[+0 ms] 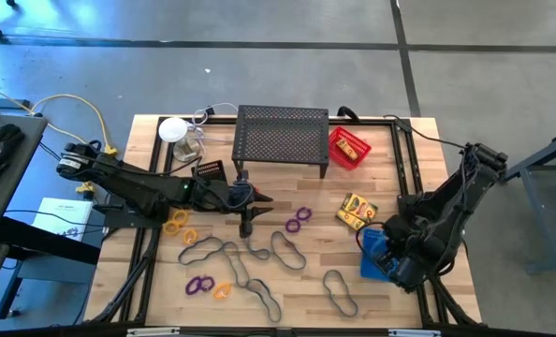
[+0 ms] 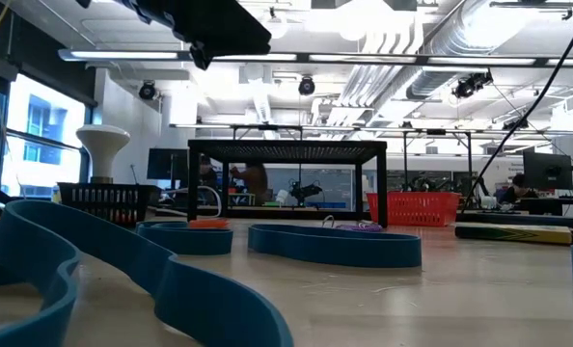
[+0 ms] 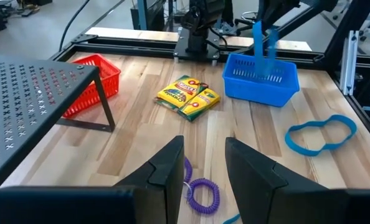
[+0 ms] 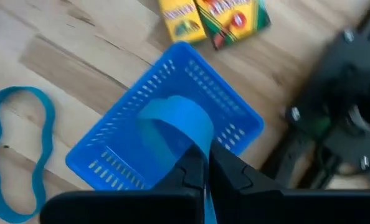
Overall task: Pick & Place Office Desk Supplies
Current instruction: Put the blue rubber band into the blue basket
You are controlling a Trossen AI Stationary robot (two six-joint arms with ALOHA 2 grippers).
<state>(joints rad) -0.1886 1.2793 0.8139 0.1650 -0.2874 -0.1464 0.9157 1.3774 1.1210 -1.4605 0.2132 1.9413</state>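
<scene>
Your right gripper (image 4: 200, 171) hangs directly over the blue mesh tray (image 4: 166, 130), its fingers pinched on a blue loop (image 4: 182, 124) whose free end droops into the tray. The band's long axis runs roughly upright from the fingers down to the tray floor, so the release turns on staying centred above the tray, not drifting toward the crayon box (image 4: 213, 15) just beyond its far rim. Another loop (image 4: 14, 149) lies flat on the wood beside the tray, long axis roughly along the tray's side.

Your left gripper (image 1: 248, 222) sits well away from the tray, in front of the black perforated stand (image 1: 281, 134), fingers narrowly parted with nothing between them as far as its wrist view shows. Purple rings (image 3: 202, 193) lie just ahead of it, so that arm is nearer to them.
</scene>
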